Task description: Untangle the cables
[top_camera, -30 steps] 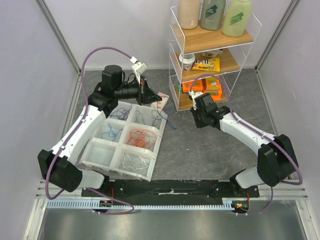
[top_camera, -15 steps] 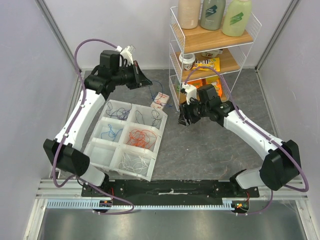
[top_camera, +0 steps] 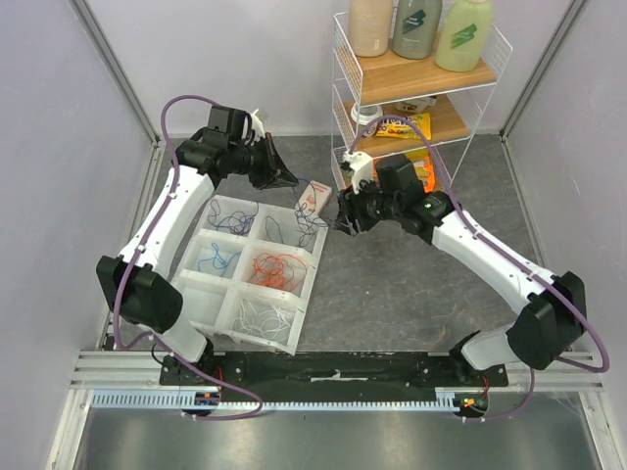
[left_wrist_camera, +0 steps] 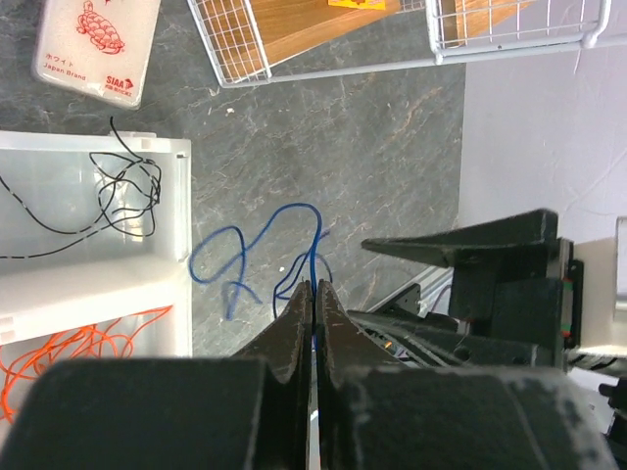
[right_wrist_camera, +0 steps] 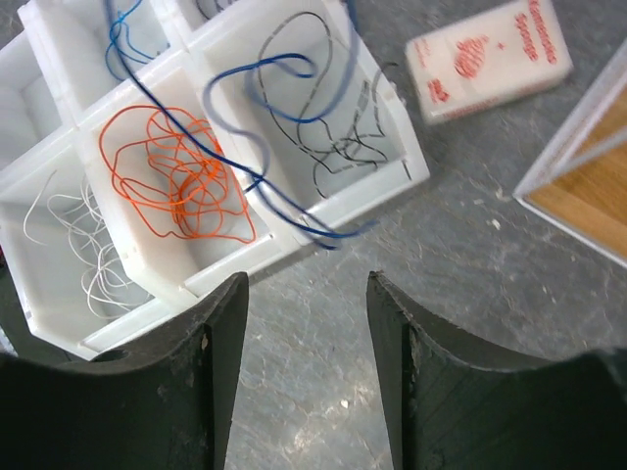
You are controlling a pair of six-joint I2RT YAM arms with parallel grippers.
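Observation:
My left gripper (top_camera: 292, 181) (left_wrist_camera: 313, 286) is shut on a thin blue cable (left_wrist_camera: 312, 245) and holds it above the far right corner of the white compartment tray (top_camera: 315, 269). The cable hangs in loops over the tray's edge (right_wrist_camera: 260, 122). My right gripper (top_camera: 338, 225) (right_wrist_camera: 306, 279) is open and empty just right of the tray, its fingers a little short of the hanging cable. The tray's compartments hold orange cables (top_camera: 272, 266) (right_wrist_camera: 176, 176), white cables (top_camera: 263, 315) (right_wrist_camera: 83, 235), dark cables (top_camera: 294, 227) (left_wrist_camera: 132, 186) and blue cables (top_camera: 217, 259).
A white sponge packet (top_camera: 313, 196) (left_wrist_camera: 96, 44) (right_wrist_camera: 490, 59) lies on the grey table beyond the tray. A white wire shelf (top_camera: 411, 108) with bottles and snack boxes stands at the back right, close behind my right arm. Walls close in both sides.
My left gripper has come down and shifted with the blue cable pulled out over the tray's corner. My right arm has swung left toward the tray and the hanging cable.

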